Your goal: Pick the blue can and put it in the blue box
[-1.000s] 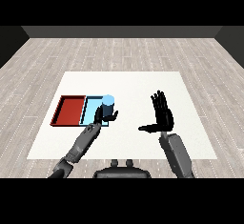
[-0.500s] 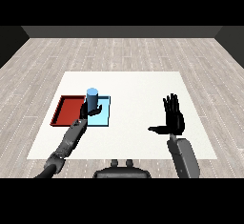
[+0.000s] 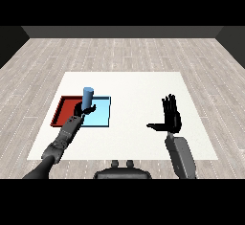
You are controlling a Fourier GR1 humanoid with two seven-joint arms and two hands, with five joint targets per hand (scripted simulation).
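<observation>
The blue can [image 3: 88, 97] stands upright in my left hand [image 3: 83, 109], whose fingers curl round its lower part. Hand and can are over the seam between the red tray [image 3: 63, 110] and the light blue tray [image 3: 101, 115], at the blue tray's left edge. I cannot tell whether the can touches a tray floor. My right hand [image 3: 171, 116] is raised above the table's right side, fingers straight up and thumb out to the left, holding nothing.
Both trays lie side by side on the white table [image 3: 134, 87], left of centre. Grey plank floor surrounds the table.
My left hand has carried the can leftward, from over the blue tray to its left edge beside the red tray. The right hand has drifted right and slightly down.
</observation>
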